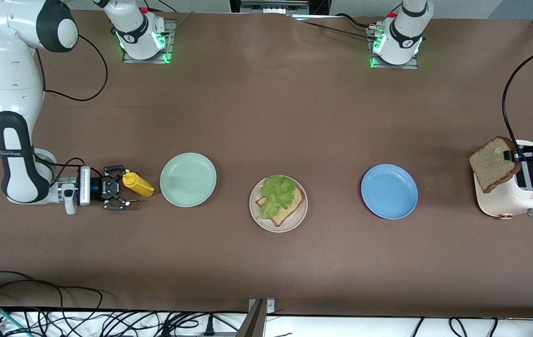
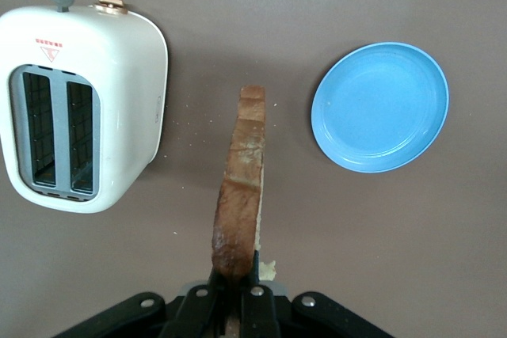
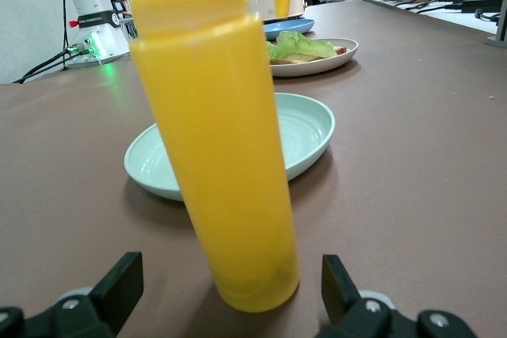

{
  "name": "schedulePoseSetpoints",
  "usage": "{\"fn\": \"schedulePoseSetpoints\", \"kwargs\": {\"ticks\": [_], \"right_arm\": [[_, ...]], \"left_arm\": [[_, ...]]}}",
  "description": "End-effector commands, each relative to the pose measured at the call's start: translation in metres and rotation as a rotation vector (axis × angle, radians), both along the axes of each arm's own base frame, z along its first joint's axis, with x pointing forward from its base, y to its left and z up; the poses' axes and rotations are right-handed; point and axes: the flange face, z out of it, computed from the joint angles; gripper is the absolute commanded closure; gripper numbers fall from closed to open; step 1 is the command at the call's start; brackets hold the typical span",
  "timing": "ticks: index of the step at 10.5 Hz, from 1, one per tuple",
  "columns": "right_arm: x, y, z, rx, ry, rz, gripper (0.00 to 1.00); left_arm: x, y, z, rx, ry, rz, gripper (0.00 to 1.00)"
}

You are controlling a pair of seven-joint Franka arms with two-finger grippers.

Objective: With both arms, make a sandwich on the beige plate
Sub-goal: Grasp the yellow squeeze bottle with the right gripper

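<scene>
1. The left gripper (image 2: pixel 235 290) pinches a bread slice (image 1: pixel 493 164) tight, in the air beside the toaster (image 1: pixel 514 189).
2. The right gripper (image 1: pixel 119 188) has its fingers spread wide just short of the yellow bottle (image 1: pixel 138 184).
3. Lettuce (image 1: pixel 277 193) on bread lies on the beige plate (image 1: pixel 294 219).

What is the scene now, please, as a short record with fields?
left gripper: shut on a bread slice, in the air beside the toaster
right gripper: jaws open just short of the yellow bottle, low at the table, not closed on it
beige plate: holds one bread slice with lettuce on top
green plate: between bottle and beige plate
blue plate: between beige plate and toaster
not yet done: second slice onto the lettuce
</scene>
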Motion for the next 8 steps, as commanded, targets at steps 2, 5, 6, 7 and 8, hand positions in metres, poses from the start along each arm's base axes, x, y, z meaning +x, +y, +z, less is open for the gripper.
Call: {"fn": "schedulePoseSetpoints", "kwargs": {"ticks": [2,5,6,7,8], "right_arm": [[0.006,0.012,0.002,0.041,-0.013,-0.017,0.04],[0.011,0.025,0.007,0.046,0.006,-0.031,0.32],[0.012,0.027,0.008,0.045,0.008,-0.03,0.53],[0.014,0.029,0.01,0.032,0.005,-0.035,0.9],[0.018,0.028,0.019,0.009,0.006,-0.049,1.0]], "left_arm": [[-0.005,0.002,0.003,0.021,0.009,0.004,1.0],[-0.005,0.004,0.003,0.021,0.009,0.004,1.0],[-0.005,0.003,0.003,0.02,0.009,0.002,1.0],[-0.005,0.003,0.003,0.02,0.009,0.002,1.0],[-0.005,0.005,0.003,0.02,0.009,0.004,1.0]]}}
